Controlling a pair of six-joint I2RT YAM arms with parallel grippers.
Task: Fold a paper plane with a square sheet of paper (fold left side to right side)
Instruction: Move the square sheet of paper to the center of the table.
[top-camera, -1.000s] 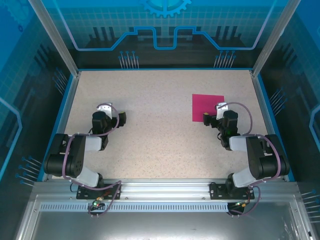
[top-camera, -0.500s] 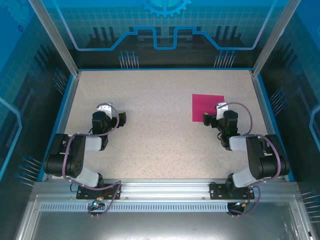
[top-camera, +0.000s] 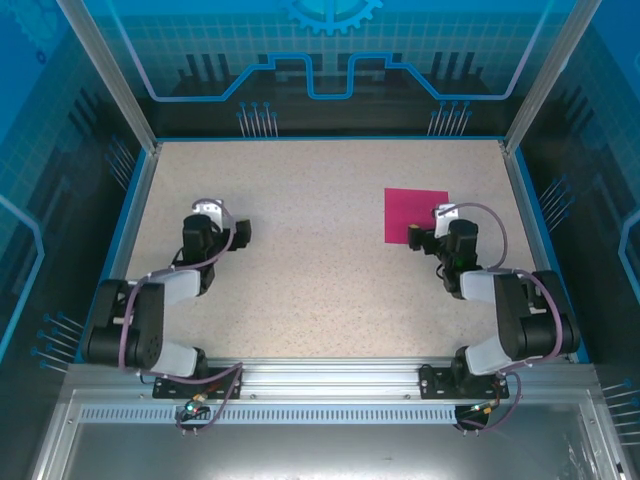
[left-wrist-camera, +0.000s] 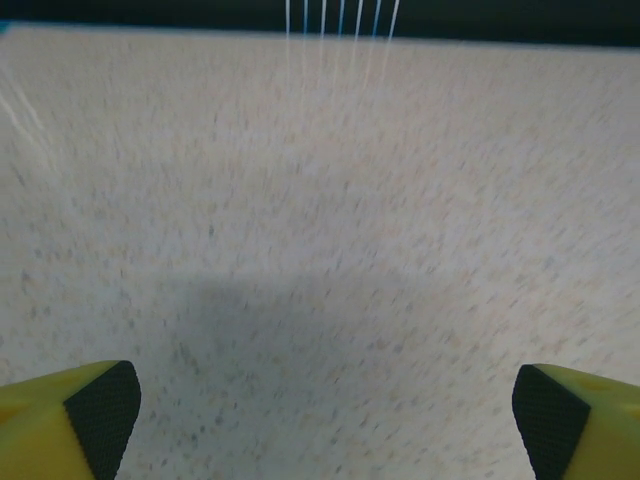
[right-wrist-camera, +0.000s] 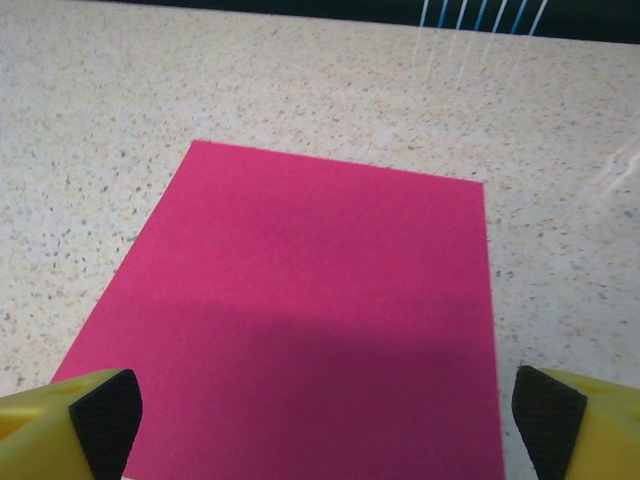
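The square sheet of paper (top-camera: 415, 213) lies flat on the speckled table (top-camera: 320, 260), right of centre; in the right wrist view the magenta sheet (right-wrist-camera: 320, 300) spreads out unfolded. My right gripper (top-camera: 432, 238) hangs open over the sheet's near edge. Its yellow fingers (right-wrist-camera: 105, 405) straddle the paper's width and nothing is between them (right-wrist-camera: 328, 415). My left gripper (top-camera: 218, 232) is open over bare table on the left side, far from the paper. Its view is motion-blurred, and bare tabletop lies between its tips (left-wrist-camera: 325, 415).
A blue rim and aluminium posts (top-camera: 110, 80) frame the table, with dark patterned panels (top-camera: 320, 90) behind. The metal rail (top-camera: 320, 380) that carries both arm bases runs along the near edge.
My left arm has shifted: its gripper rose slightly. The right arm and the paper have stayed still.
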